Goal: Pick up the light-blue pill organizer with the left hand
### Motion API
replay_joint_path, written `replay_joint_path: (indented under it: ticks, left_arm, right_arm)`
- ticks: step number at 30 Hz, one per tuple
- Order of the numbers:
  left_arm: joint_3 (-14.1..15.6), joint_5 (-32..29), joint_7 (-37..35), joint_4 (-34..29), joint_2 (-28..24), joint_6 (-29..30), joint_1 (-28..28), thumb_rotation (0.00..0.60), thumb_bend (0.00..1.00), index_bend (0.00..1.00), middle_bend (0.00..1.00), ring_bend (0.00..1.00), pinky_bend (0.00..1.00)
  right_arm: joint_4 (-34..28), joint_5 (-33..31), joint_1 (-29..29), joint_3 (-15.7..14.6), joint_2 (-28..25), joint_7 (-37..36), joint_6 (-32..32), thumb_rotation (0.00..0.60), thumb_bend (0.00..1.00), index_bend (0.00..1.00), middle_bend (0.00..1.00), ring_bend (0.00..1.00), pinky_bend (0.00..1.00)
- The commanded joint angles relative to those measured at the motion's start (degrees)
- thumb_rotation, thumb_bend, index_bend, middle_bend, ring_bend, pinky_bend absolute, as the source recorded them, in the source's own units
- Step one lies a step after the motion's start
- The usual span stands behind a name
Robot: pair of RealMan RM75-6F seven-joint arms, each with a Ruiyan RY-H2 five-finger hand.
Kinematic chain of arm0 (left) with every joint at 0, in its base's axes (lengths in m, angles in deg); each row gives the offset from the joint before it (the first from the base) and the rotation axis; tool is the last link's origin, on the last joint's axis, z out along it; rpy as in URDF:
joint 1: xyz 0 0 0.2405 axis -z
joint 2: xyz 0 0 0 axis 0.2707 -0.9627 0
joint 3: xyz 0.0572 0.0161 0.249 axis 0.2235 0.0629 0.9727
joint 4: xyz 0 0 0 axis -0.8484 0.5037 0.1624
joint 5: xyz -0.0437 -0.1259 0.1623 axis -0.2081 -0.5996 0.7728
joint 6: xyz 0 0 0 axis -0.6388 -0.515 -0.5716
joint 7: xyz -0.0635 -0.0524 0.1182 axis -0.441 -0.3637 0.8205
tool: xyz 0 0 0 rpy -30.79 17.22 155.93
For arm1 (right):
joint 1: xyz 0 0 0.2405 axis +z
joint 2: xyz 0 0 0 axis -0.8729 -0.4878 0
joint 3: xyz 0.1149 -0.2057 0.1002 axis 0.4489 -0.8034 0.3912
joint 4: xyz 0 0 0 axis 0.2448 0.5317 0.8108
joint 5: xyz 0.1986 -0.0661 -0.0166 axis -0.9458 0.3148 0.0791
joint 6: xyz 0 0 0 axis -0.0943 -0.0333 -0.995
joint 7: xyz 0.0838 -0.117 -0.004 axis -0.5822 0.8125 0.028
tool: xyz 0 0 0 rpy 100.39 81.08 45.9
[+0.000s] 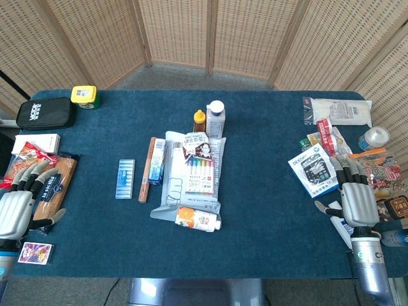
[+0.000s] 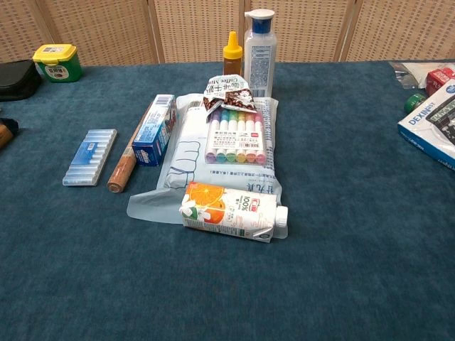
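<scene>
While both hands rest idle: left hand (image 1: 18, 207), near-left table edge, fingers spread, empty; light-blue pill organizer (image 1: 125, 178) flat left of centre, beside a brown stick (image 1: 146, 171); right hand (image 1: 357, 203), near-right, fingers spread, empty.

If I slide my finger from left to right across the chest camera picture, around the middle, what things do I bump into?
Light-blue pill organizer → brown stick → blue toothpaste box → pack of colored markers → white and blue box at the right edge.
</scene>
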Motion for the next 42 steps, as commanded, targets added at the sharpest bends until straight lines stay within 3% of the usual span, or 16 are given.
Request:
replay_joint_path:
  ticks: [1,12,18,22,28,33,42]
  left_arm:
    - [-0.1,-0.2,-0.3,0.0,0.1,-0.4,0.2,0.6,0.25,0.17,0.01,0.0,0.0]
    - [0.7,1.8,-0.7,-0.5,-0.4,0.0,0.0,0.6,0.25,0.17,0.01,0.0,0.0]
    - [1.2,1.9,-0.7,-0.6,-1.8,-3.0,1.3,0.6,0.25,0.14,0.04,0.0,0.0]
    - [1.9,1.0,1.2,-1.3,-3.2,-8.5,3.8,0.6,0.24,0.04,0.17,0.0,0.0]
    - [2.4,-1.0,4.2,-1.5,-3.3,-17.1,8.4,0.6,0.23,0.0,0.2,0.0,0.0]
    - [2.1,-3.0,3.5,-0.4,-2.5,-25.0,13.1,0.6,0.22,0.12,0.27,0.01,0.0]
    - [1.1,-4.3,-2.0,4.6,0.4,-33.3,18.9,0.6,0.22,0.15,0.32,0.08,0.0]
  right_arm:
    - [-0.3,-0.4,0.4,0.2,-0.1,-0.5,0.6,0.574,0.0,0.0,0.0,0.0,0.0]
    - [-1.2,1.5,-1.0,-0.8,-1.1,-2.0,-1.2,0.575,0.0,0.0,0.0,0.0,0.0]
    - [-1.7,1.7,-1.5,-1.1,-1.5,-1.9,-1.7,0.572,0.0,0.0,0.0,0.0,0.0]
    - [-2.2,2.0,-1.5,-1.2,-1.7,-1.5,-1.8,0.569,0.0,0.0,0.0,0.0,0.0]
    - [-2.7,1.8,-1.8,-1.3,-2.2,-1.4,-1.9,0.578,0.0,0.0,0.0,0.0,0.0]
    - [-2.9,1.4,-2.2,-1.3,-2.7,-1.2,-2.1,0.583,0.0,0.0,0.0,0.0,0.0]
    - [-3.3,0.9,-3.2,-1.3,-3.2,-1.1,-3.2,0.588,0.0,0.0,0.0,0.0,0.0]
